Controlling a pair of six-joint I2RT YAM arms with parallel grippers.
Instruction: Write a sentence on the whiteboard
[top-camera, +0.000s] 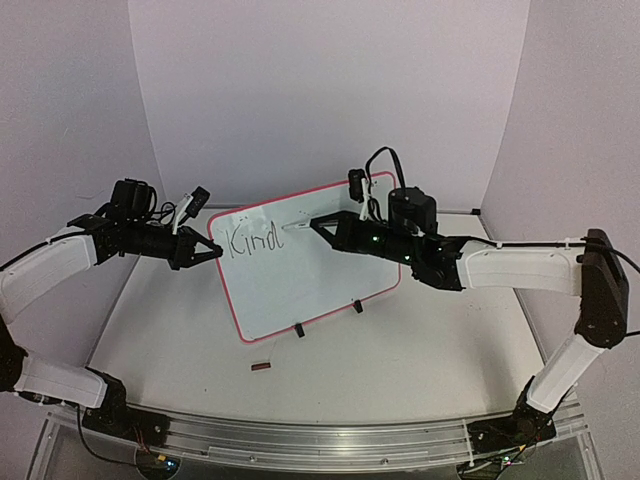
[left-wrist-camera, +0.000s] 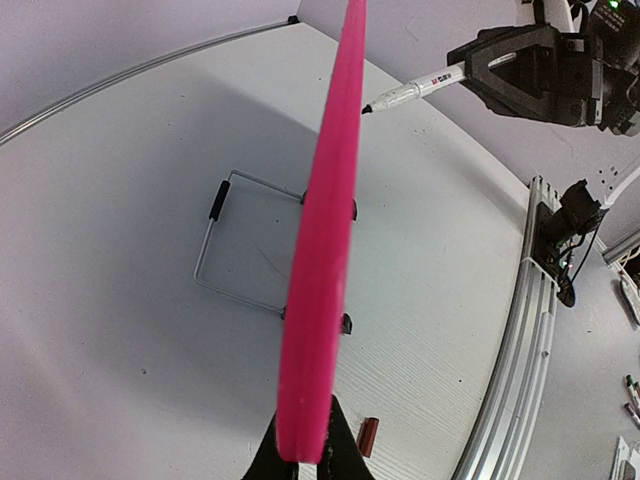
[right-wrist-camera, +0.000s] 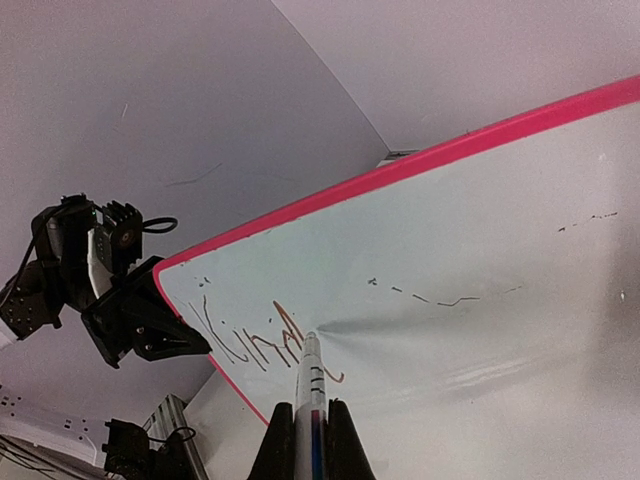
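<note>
Gloss against matt
The whiteboard (top-camera: 300, 285) looks smooth and glossy with a plastic rim (left-wrist-camera: 320, 250); the surface (top-camera: 430, 360) is matt white, its rail (top-camera: 330, 437) brushed metal.

The tabletop (top-camera: 430, 350) is white and flat. Behind it stands the back wall (top-camera: 330, 90), plain and pale with a little bit of purple in it. The left wall (top-camera: 60, 120) and the right wall (top-camera: 590, 110) look the same. They meet the back wall in soft bends. A shiny metal rail (top-camera: 330, 437) runs along the near edge of the tabletop. The light is soft and even.
</note>
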